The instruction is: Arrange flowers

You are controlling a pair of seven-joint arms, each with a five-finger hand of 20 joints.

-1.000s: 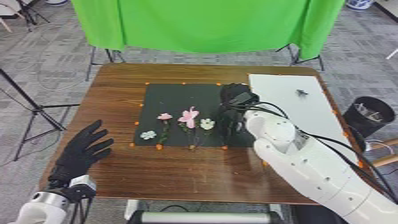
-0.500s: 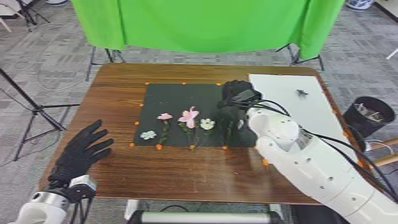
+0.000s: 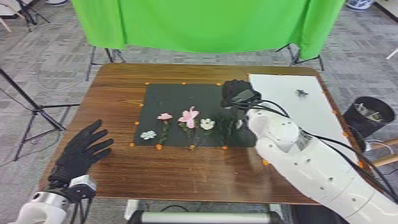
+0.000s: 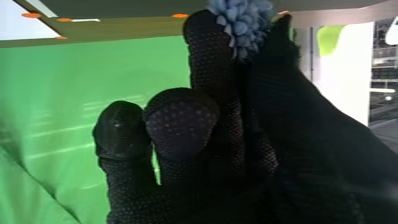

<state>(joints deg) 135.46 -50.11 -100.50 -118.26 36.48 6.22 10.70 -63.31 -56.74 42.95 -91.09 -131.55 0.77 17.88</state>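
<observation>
- The right hand (image 3: 238, 93) is over the right part of the black mat (image 3: 178, 95), thumb and a finger brought together on a blue-grey, many-petalled flower head (image 4: 240, 22) at their tips.
- On the mat lie a big pink flower (image 3: 188, 117), a small pink one (image 3: 165, 116) and a cream-white one (image 3: 207, 123), blooms away from the robot, stems toward it; a pale-blue cluster (image 3: 147, 135) sits nearer, at the left.
- A small pale bit (image 3: 239, 124) shows beside the right arm; whether it is the pinched bloom, I cannot tell.
- The step in hand looks like setting this flower at the row's right end.
- Lower it gently, stem in line with its neighbours, and leave a little gap from the cream-white one – leaves could snag.
- Let the stem settle before easing thumb and finger apart, then lift straight up; petals may cling to the glove – a sideways pull would skew the bloom.
- The left hand (image 3: 82, 150) is by the table's left side, fingers straight and apart; best kept clear.
- A dark sprig (image 3: 302, 93) lies on the white sheet (image 3: 306, 115), perhaps for later.
</observation>
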